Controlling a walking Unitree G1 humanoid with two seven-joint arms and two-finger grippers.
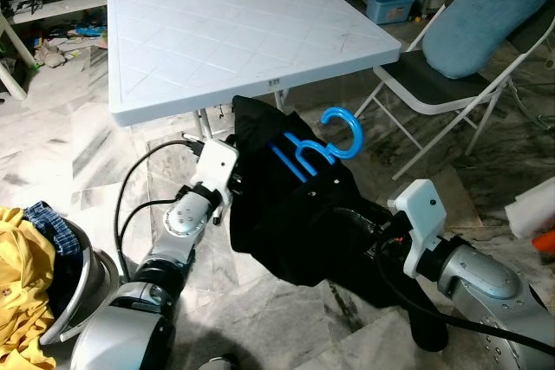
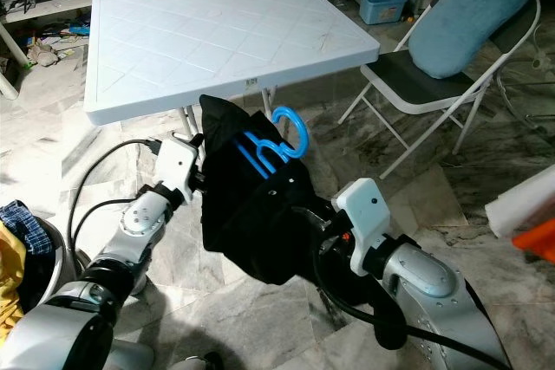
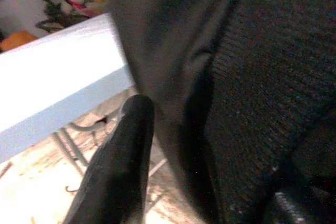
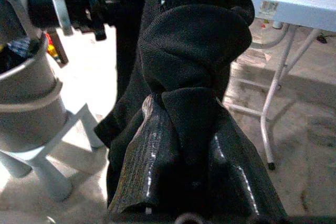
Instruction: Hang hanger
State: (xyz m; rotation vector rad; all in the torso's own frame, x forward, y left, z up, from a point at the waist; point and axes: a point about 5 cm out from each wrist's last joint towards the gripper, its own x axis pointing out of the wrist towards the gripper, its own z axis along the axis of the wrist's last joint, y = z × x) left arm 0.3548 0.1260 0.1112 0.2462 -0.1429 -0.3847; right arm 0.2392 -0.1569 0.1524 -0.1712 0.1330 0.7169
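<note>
Both grippers hold a black garment [image 1: 295, 214] threaded on a blue hanger [image 1: 316, 152] before the white folding table [image 1: 234, 32]: the right gripper [image 4: 191, 129] pinches a fold; the left gripper's [image 1: 232, 181] finger spread cannot be told.

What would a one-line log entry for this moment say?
right claw: shut on black garment | left claw: at garment's side | blue hanger: in garment, unhung | table: behind

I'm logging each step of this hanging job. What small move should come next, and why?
Probably lift the black garment higher, clear of the white table. The right gripper is shut on a fold, the left gripper holds its other edge, and the blue hanger already sits inside, hook free.
</note>
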